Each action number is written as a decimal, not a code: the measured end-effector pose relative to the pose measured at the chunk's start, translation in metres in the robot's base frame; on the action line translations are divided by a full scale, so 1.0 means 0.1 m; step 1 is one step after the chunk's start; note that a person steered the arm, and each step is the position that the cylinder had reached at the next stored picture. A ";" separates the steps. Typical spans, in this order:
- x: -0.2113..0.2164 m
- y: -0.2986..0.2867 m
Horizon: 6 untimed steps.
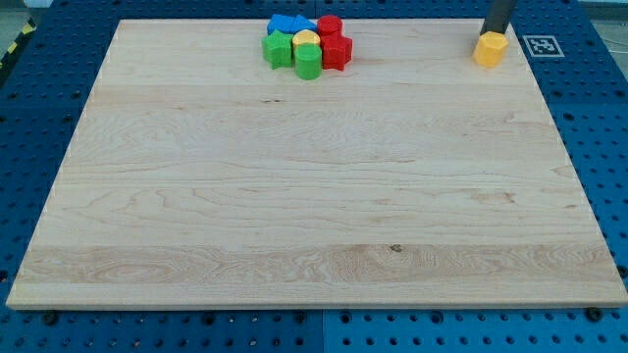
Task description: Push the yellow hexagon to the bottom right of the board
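Note:
The yellow hexagon point(491, 49) lies near the board's top right corner. My tip point(494, 32) stands right behind it, on its top side, touching or nearly touching it. At the top middle of the board a tight cluster holds two blue blocks point(286, 24), two red blocks point(329, 25) point(337, 52), two green blocks point(278, 50) point(308, 63) and a small yellow block point(306, 39).
The wooden board point(314, 196) lies on a blue perforated table. A black-and-white marker tag point(542, 45) sits just off the board's top right corner. A yellow-black striped edge point(15, 44) shows at the far left.

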<state>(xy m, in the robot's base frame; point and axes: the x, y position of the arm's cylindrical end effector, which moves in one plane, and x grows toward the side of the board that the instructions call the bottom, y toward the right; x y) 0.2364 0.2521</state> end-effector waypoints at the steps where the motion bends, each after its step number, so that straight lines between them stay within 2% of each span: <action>1: 0.03 -0.04; 4: 0.54 -0.04; 6: 0.87 -0.38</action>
<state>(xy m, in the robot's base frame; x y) 0.3238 0.2140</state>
